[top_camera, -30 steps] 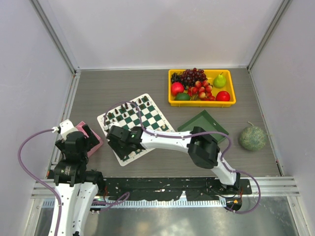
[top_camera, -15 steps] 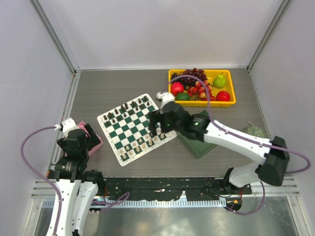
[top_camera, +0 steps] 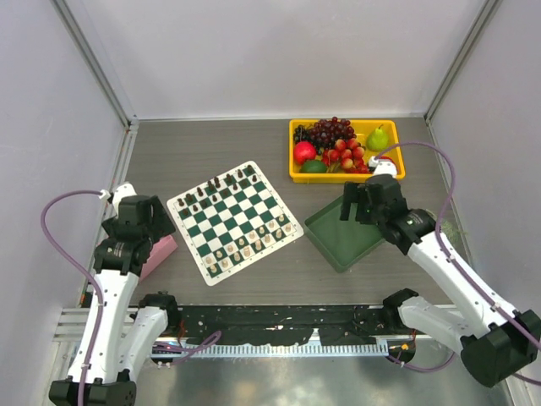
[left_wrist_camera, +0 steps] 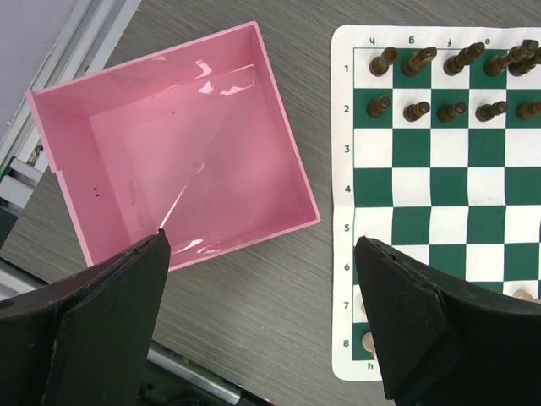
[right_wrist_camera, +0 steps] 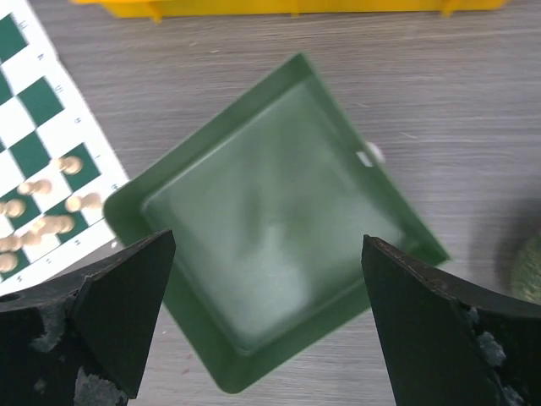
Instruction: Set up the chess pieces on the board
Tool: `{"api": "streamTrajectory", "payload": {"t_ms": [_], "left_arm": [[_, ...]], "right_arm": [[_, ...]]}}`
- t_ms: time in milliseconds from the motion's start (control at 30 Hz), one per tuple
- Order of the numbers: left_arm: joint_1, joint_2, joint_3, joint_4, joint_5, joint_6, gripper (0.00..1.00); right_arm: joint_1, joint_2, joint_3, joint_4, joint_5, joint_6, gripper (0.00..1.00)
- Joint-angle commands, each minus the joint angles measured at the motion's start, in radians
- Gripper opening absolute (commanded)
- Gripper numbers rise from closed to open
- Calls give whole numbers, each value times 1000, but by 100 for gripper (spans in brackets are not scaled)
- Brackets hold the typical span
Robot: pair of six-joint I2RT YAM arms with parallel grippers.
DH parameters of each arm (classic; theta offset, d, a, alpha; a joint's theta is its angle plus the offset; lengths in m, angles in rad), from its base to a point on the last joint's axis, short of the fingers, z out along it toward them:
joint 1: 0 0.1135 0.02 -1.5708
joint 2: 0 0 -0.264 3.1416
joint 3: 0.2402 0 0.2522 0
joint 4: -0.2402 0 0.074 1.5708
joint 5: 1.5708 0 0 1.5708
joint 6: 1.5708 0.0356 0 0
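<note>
Cream chess pieces (top_camera: 250,241) line the board (top_camera: 234,222) along its near edge. Left fingers (left_wrist_camera: 110,321) hang spread over the pink box (left_wrist_camera: 177,144); right fingers (right_wrist_camera: 118,296) hang spread over the green tray (right_wrist_camera: 279,228).

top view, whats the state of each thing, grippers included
pink box: empty
green tray: empty
yellow bin: full of fruit
board: lying flat
cream pieces: on board, near side
dark pieces: standing, far side
left gripper: open, empty
right gripper: open, empty
</note>
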Motion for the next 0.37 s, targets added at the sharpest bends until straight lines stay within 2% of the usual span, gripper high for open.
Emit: {"api": "streamTrajectory", "payload": {"t_ms": [0, 267, 333], "left_arm": [[7, 9, 45, -11, 3, -46, 99], [7, -23, 39, 6, -6, -43, 99], [7, -45, 27, 24, -6, -32, 99]], "right_arm": [[-92, -61, -9, -28, 26, -44, 100], [-106, -82, 11, -19, 64, -1, 99], [-106, -87, 15, -16, 81, 13, 97]]}}
